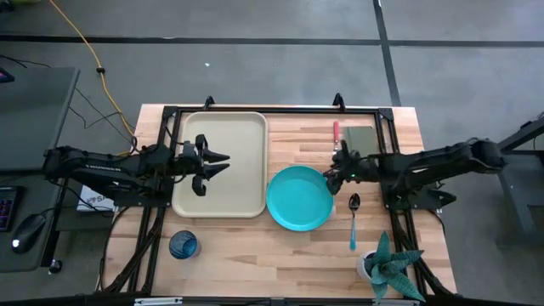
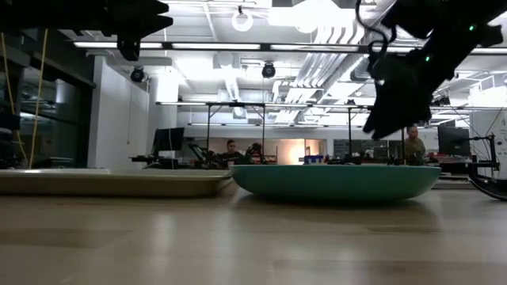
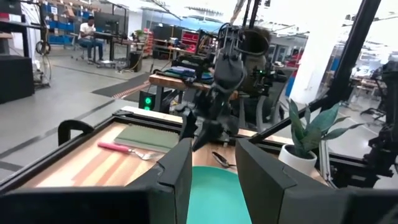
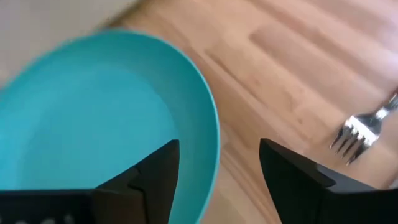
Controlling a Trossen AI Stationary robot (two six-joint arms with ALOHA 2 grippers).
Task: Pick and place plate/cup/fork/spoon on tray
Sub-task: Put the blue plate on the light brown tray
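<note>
The right gripper (image 1: 333, 172) hangs over the turquoise plate's (image 1: 299, 197) rim, fingers spread, one each side. I think grabbing comes next: drop and pinch. The left gripper (image 1: 223, 159), spread too, waits over the tray (image 1: 242, 204).

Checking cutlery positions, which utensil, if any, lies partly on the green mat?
Neither: the fork, with its red handle, lies just beside it; the blue-handled spoon lies wholly on bare wood.

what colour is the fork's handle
Red-pink. The fork shows it best in the high view, lying beside the grey-green pad.
</note>
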